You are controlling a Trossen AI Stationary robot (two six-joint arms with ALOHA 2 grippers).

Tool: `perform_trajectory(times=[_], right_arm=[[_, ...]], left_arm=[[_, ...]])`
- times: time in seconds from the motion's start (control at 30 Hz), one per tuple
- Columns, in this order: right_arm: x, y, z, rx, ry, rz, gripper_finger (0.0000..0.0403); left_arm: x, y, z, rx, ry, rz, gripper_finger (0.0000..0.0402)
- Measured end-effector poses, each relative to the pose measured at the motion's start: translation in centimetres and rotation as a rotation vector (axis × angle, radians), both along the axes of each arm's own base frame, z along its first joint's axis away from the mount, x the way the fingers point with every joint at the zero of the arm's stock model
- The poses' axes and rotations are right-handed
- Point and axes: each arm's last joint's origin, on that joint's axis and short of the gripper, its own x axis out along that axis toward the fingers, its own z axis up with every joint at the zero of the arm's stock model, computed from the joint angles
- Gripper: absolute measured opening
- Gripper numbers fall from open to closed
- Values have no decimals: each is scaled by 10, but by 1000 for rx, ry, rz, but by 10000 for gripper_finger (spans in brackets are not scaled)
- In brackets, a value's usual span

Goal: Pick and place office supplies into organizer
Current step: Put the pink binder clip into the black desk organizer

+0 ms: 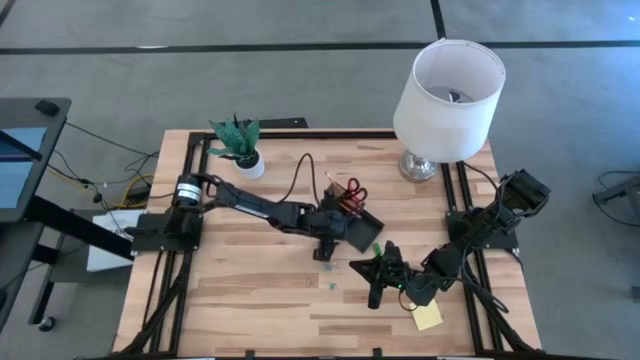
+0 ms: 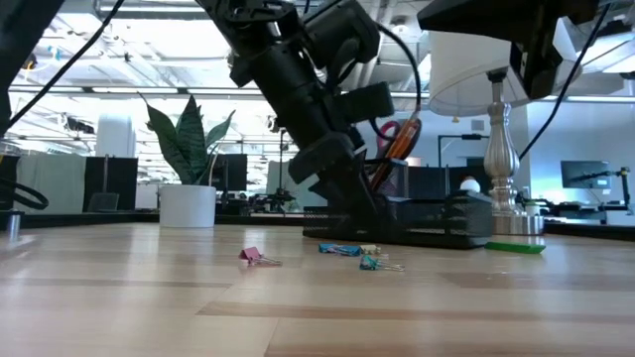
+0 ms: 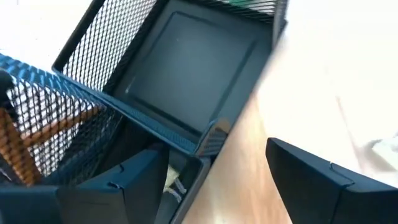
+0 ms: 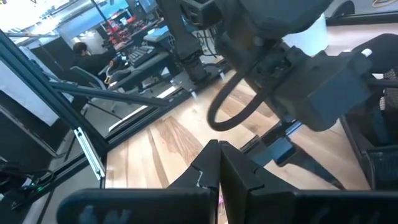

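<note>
Open office floor behind, desks and monitors in the low view; light wooden table (image 1: 250, 300) with black frame rails along both side edges.

Organizer (image 1: 352, 222), black mesh tray, sits near the table's centre, turned so its long axis runs diagonally toward the lamp-side front edge; red-handled scissors (image 1: 354, 192) stand upright in its tall back compartment, handles up, with orange pencils (image 3: 25, 140) leaning beside them; flat front compartment shows a bare dark floor in the left wrist view.

Left gripper (image 1: 326, 247) at the organizer's near corner, fingers spread wide, one finger (image 3: 118, 186) inside the mesh wall and the other outside over bare wood; nothing held.

Right gripper (image 1: 375, 285) near the table's centre, just in front of the organizer; fingers pressed together, empty.

Small green block (image 2: 515, 247) flat on the table just beside the organizer. Four tiny clips (image 2: 349, 250) scattered on the wood in front of it, one pink (image 2: 251, 256). Yellow sticky-note pad (image 1: 427, 317) near the front edge, by the right arm.

Potted plant (image 1: 240, 143) and white-shaded lamp (image 1: 447, 88) along the back edge.
</note>
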Motion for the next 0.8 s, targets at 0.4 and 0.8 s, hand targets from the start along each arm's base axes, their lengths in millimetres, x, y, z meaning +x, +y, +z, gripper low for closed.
perform_trajectory(times=[0.4,0.8], right_arm=[[-1,2,0,-22,7,12,0],[-2,2,0,-22,6,15,0]], left_arm=[[-12,4,6,259,100,105,265],[-41,-39,64,-58,25,204,265]])
